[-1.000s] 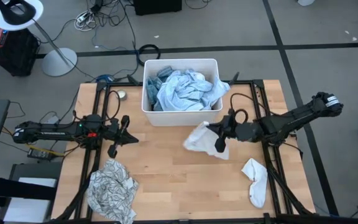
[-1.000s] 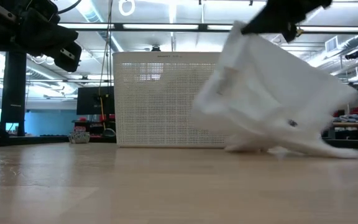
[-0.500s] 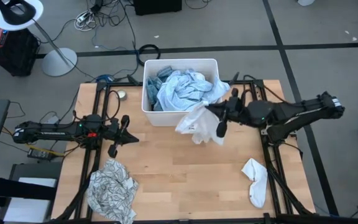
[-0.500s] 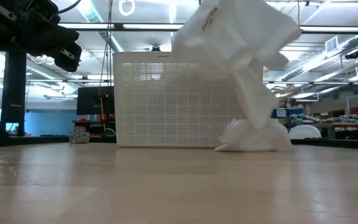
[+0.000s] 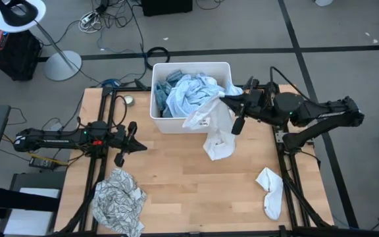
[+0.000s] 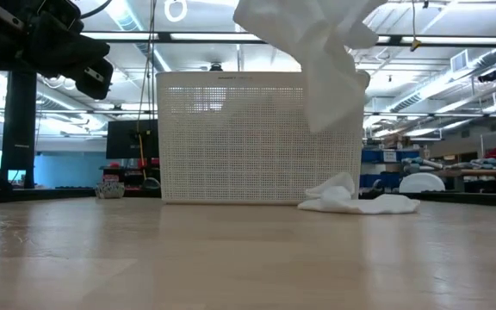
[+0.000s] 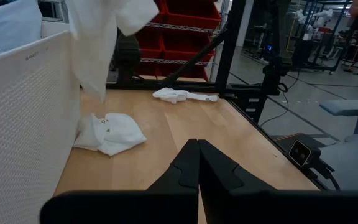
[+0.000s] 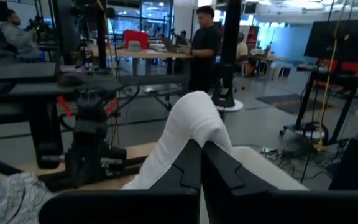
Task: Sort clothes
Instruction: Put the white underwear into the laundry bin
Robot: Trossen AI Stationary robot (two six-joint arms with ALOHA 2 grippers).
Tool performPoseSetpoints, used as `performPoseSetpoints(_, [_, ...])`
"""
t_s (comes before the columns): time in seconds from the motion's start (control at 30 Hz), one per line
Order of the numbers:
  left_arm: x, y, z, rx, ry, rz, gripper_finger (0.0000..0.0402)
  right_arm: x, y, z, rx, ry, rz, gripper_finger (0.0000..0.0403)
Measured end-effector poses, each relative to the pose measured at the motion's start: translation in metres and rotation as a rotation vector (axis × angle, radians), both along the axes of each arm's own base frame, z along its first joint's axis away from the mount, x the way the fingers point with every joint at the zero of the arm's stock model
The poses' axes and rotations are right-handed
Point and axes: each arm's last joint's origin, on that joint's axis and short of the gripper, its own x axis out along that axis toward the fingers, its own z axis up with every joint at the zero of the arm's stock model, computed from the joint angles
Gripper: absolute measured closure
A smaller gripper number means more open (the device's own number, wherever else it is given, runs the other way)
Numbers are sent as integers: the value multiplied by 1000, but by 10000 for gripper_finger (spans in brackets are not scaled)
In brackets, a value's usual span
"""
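My right gripper (image 5: 227, 102) is shut on a white garment (image 5: 206, 122) at the near right corner of the white tub (image 5: 156, 125). The garment hangs in front of the tub in the low view (image 6: 317, 52). A white heap (image 6: 351, 200) lies on the table under it; I cannot tell if they are joined. The tub holds light-blue shirts (image 5: 189, 92). My left gripper (image 5: 135, 137) is shut and empty at the table's left. A white-grey patterned top (image 5: 117, 201) lies near left, a white sock (image 5: 270, 191) near right. My right gripper pinches a bunched fold of the white garment (image 8: 194, 121) between its two shut fingers, coming level from the table's right. The cloth bulges over the fingertips. The garment hangs slack below the gripper (image 7: 98, 43), its tail just above the white heap (image 7: 110, 134).
The dark arm frames run along both table sides (image 5: 288, 171). Bare wood lies between the tub and the near edge (image 5: 183, 184). People show in the room beyond the table (image 8: 204, 37).
My right gripper has gone up and toward the far edge, to the tub's near right corner, still shut on the white garment. The garment has been lifted from a dragged heap on the table to hanging in front of the tub, with a white heap left on the table.
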Motion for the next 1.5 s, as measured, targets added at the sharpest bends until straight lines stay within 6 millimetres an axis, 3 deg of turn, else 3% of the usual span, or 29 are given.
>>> performPoseSetpoints(0.2, [0, 0, 1, 0, -7, 0, 396, 14, -8, 19, -40, -13, -26, 403])
performPoseSetpoints(0.57, [0, 0, 1, 1, -13, 1, 396, 65, -38, 62, -165, -20, -90, 403])
performPoseSetpoints(0.8, [0, 0, 1, 1, -12, 1, 396, 70, -63, 83, -207, -18, -238, 403])
performPoseSetpoints(1.03, [0, 0, 1, 1, -12, 1, 396, 68, -84, 64, -142, 133, -390, 403])
performPoseSetpoints(1.5, [0, 0, 1, 1, -9, 1, 396, 72, -131, -33, 128, 272, -496, 403])
